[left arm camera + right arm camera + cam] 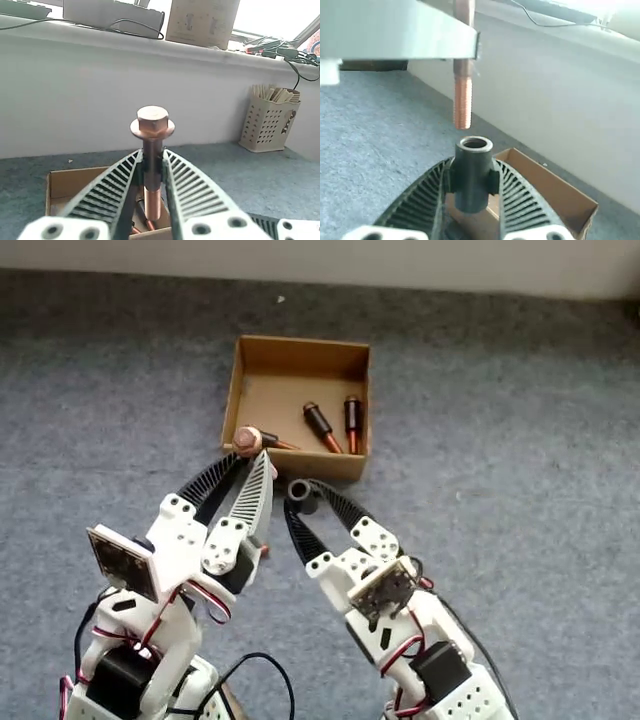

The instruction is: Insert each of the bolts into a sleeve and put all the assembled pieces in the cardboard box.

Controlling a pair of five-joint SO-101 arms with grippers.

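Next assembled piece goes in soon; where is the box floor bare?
The cardboard box is bare along its back and left walls. Two assembled pieces crowd its right side; the bolt hangs over the front-left corner.

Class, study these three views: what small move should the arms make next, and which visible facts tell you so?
Probably lower the left claw a little, nudging it so the bolt centres over the sleeve. The bolt hangs thread-down, its tip just above the sleeve's open bore and seemingly slightly off-centre, while the right claw holds the sleeve upright.
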